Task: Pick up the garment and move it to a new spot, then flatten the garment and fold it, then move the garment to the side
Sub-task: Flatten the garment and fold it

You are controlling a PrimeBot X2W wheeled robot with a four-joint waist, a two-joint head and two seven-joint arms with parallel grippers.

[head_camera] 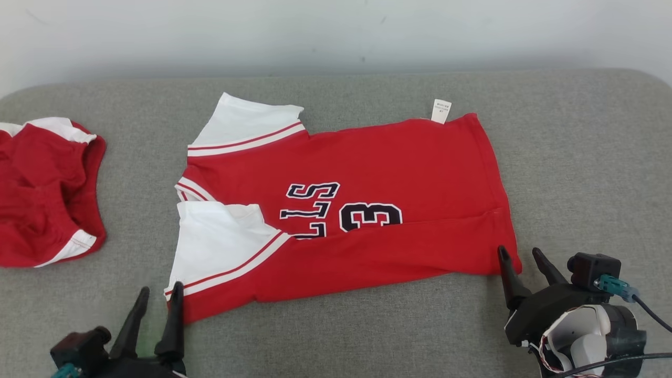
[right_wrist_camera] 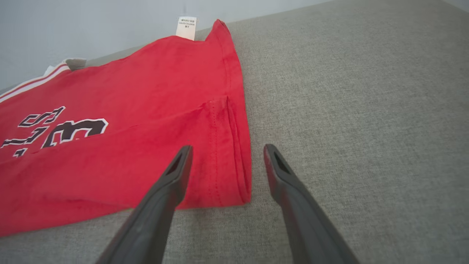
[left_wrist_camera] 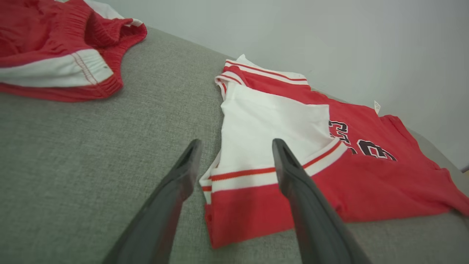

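Observation:
A red jersey with white sleeves and dark lettering (head_camera: 367, 210) lies on the grey cushion, its near long edge folded over the body. My left gripper (head_camera: 160, 296) stands open at the jersey's near left corner (left_wrist_camera: 234, 198), fingers astride the sleeve's striped cuff, holding nothing. My right gripper (head_camera: 522, 257) is open at the near right corner; in the right wrist view the hem corner (right_wrist_camera: 234, 176) lies between the spread fingers (right_wrist_camera: 172, 179). A white label (head_camera: 441, 110) sticks out at the far hem.
Red shorts with white trim (head_camera: 44, 194) lie bunched at the cushion's left end, also seen in the left wrist view as red shorts (left_wrist_camera: 62, 47). The grey cushion (head_camera: 588, 173) runs bare to the right of the jersey. A pale wall (head_camera: 336, 31) rises behind.

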